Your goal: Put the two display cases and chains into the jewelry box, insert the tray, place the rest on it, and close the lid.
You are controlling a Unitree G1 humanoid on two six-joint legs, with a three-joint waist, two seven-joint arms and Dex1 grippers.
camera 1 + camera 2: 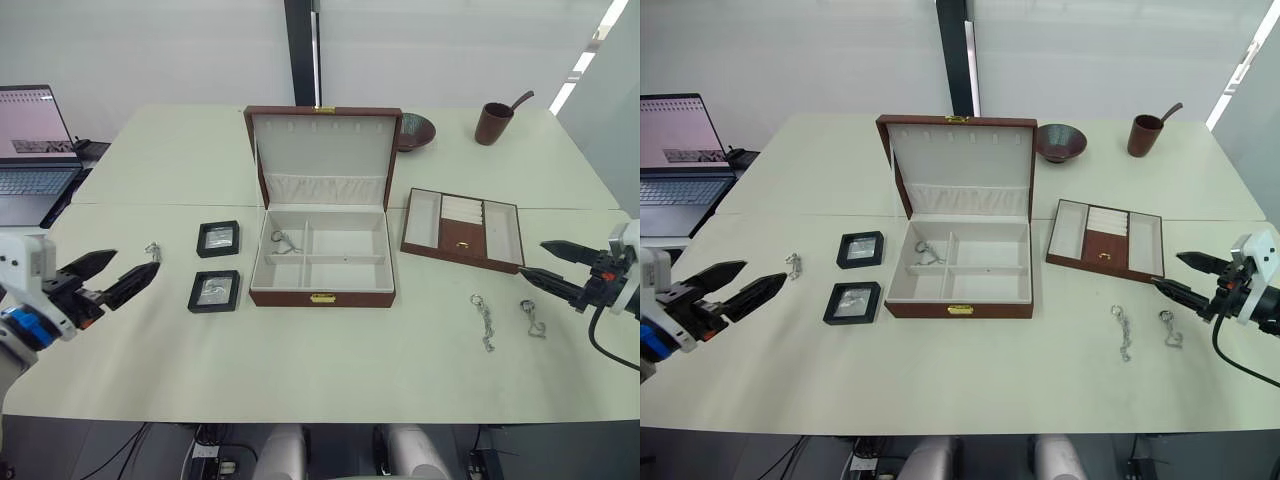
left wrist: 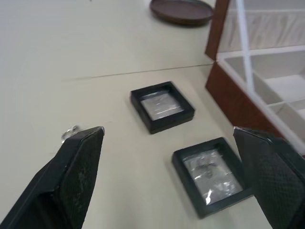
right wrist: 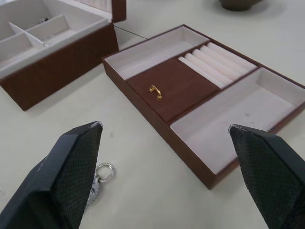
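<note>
My left gripper [image 1: 112, 273] and right gripper [image 1: 548, 264] hover with fingers spread and empty, while the two display cases [image 1: 218, 239] [image 1: 214, 291] lie left of the open jewelry box [image 1: 323, 250], the tray [image 1: 463, 230] lies to its right, and chains [image 1: 485, 320] lie loose nearby. The thin chains could slip from my fingers, lying flat on the smooth worktop [image 1: 330, 360]. The pale worktop also carries a bowl [image 1: 415, 130] and cup [image 1: 493, 123]; a laptop [image 1: 35, 150] sits beyond its left edge.

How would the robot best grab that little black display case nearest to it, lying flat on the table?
Probably from straight above, the left claw pinching two opposite outer edges of the nearer display case. It lies flat, with a clear window on top, so only its thin raised black frame offers a grip; table around it looks free.
</note>
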